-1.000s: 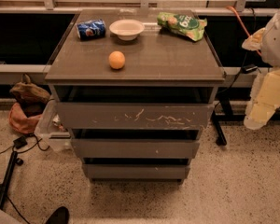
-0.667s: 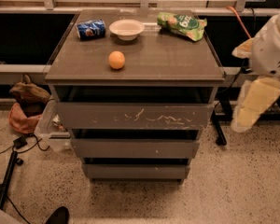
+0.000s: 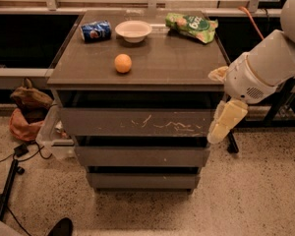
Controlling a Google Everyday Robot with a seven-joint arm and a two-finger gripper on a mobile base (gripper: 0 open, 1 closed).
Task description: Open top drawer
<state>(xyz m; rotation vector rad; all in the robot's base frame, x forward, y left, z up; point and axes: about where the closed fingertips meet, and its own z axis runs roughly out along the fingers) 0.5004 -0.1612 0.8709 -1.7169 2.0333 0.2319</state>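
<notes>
The top drawer is the wide dark grey front panel with whitish scratch marks, just under the cabinet top. It sits a little forward, with a dark gap above it. My gripper hangs from the white arm at the right end of this drawer front, its pale yellow fingers pointing down at the panel's right edge.
Two narrower drawers sit below. On the cabinet top lie an orange, a white bowl, a blue can and a green chip bag. A brown bag and cables lie at the left on the floor.
My arm and gripper have moved left, from right of the cabinet to the right end of the top drawer front.
</notes>
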